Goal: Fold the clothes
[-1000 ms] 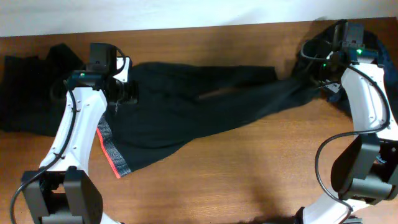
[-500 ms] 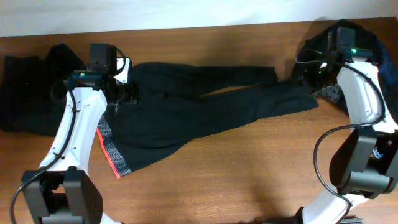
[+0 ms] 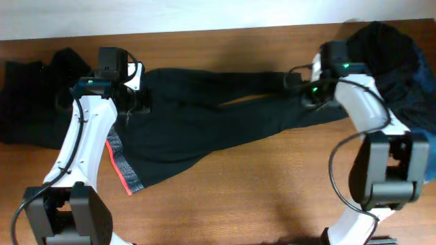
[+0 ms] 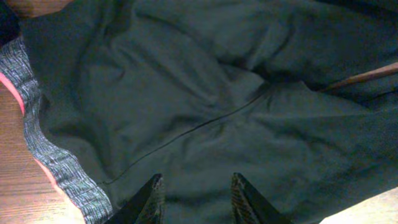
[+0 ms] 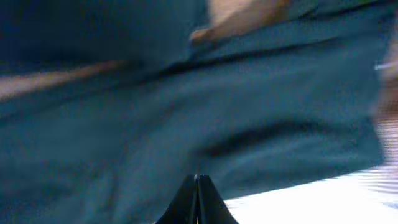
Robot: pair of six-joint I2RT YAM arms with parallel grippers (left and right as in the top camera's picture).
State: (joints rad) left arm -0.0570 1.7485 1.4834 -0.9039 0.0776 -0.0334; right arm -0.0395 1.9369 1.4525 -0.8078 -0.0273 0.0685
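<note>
Long black trousers (image 3: 204, 116) lie spread across the wooden table, their red-and-grey waistband (image 3: 122, 167) turned toward the front left. My left gripper (image 3: 142, 102) hangs over the seat of the trousers (image 4: 205, 112). In the left wrist view its fingertips (image 4: 196, 186) stand apart over the dark fabric, with the banded waistband (image 4: 56, 162) to their left. My right gripper (image 3: 294, 82) is over the leg ends near the right. The blurred right wrist view shows its tips (image 5: 198, 180) pressed together above dark cloth (image 5: 155, 124), with nothing visible between them.
A heap of dark clothes (image 3: 385, 47) with blue denim (image 3: 409, 85) sits at the far right corner. Another black garment (image 3: 27, 102) lies at the left edge. Bare wood (image 3: 272, 184) runs along the front. The white wall borders the back edge.
My right gripper let go of the trouser leg near the right heap, swung left over the leg ends and shut. The leg end settled on the table. The left arm stayed put.
</note>
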